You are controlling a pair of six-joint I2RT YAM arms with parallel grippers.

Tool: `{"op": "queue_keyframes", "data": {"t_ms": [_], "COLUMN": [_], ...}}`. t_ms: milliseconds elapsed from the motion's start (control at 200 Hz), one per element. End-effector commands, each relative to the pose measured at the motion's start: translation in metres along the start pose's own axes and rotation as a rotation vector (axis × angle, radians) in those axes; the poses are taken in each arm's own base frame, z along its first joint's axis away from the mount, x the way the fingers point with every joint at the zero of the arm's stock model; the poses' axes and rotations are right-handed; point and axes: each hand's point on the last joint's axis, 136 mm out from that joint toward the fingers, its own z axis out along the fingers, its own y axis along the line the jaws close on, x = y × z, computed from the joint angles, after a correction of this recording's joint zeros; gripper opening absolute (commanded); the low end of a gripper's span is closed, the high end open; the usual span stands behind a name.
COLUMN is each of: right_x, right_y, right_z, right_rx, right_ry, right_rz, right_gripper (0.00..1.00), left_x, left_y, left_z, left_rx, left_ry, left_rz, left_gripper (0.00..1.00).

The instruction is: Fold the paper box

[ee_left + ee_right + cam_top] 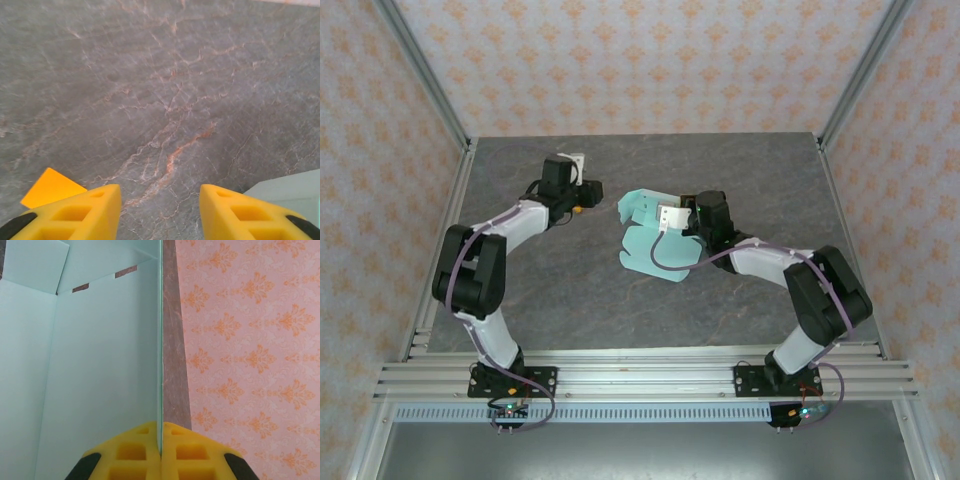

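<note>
A: Starting on the left: the left gripper [582,207] hovers over the grey marbled tabletop [620,310], left of centre and toward the far edge. How do its jaws stand?

B: Partly open, with nothing between them! From its wrist camera, the two yellow fingers [95,212] frame bare stone. A small orange block [50,187] lies flat on the tabletop just beside the left one, and a pale corner of the paper box [295,192] peeks in at the lower right.

A: And the box itself?

B: It's mint-green card, sitting about mid-tabletop, a touch right of centre. The base lies flat and the panels on its far side are lifted upright. It's near the left gripper, but they're apart.

A: Over to the right, then!

B: The right gripper [161,442] reaches in from the right side and is pinched tight on the edge of an upright panel. The card runs straight up between the yellow pads. Two little slots [80,288] show near a fold on the inside, with patterned pink wallpaper [250,340] beyond
</note>
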Motion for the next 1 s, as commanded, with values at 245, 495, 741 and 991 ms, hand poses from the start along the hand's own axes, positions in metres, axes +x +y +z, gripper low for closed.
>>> {"op": "queue_keyframes", "data": {"t_ms": [245, 495, 741, 991], "right_x": [0.003, 0.007, 0.015, 0.016], "right_y": [0.001, 0.008, 0.010, 0.012], "right_z": [0.011, 0.019, 0.026, 0.027], "right_rx": [0.081, 0.083, 0.153, 0.203], "right_ry": [-0.004, 0.013, 0.033, 0.019], "right_rz": [-0.097, -0.132, -0.201, -0.222], "right_gripper": [0.00, 0.00, 0.00, 0.00], "left_x": [0.036, 0.049, 0.053, 0.047], "left_y": [-0.020, -0.041, -0.052, -0.051], "left_z": [0.024, 0.033, 0.031, 0.027], "left_rx": [0.130, 0.209, 0.244, 0.252], "left_ry": [0.261, 0.310, 0.318, 0.314], "left_rz": [0.091, 0.152, 0.215, 0.268], "left_gripper": [0.41, 0.40, 0.40, 0.40]}}
